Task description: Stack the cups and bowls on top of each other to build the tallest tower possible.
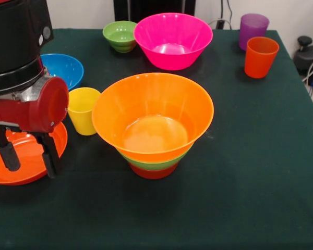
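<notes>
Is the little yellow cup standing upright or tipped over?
Upright. The yellow cup stands on its base on the table, its open mouth facing up, between the big orange bowl and the blue bowl.

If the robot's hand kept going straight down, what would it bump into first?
Probably the shallow orange bowl. The hand points down with its two fingers apart, and they seem to hang right over that bowl. From this one view I can't be sure how high above it they are.
</notes>
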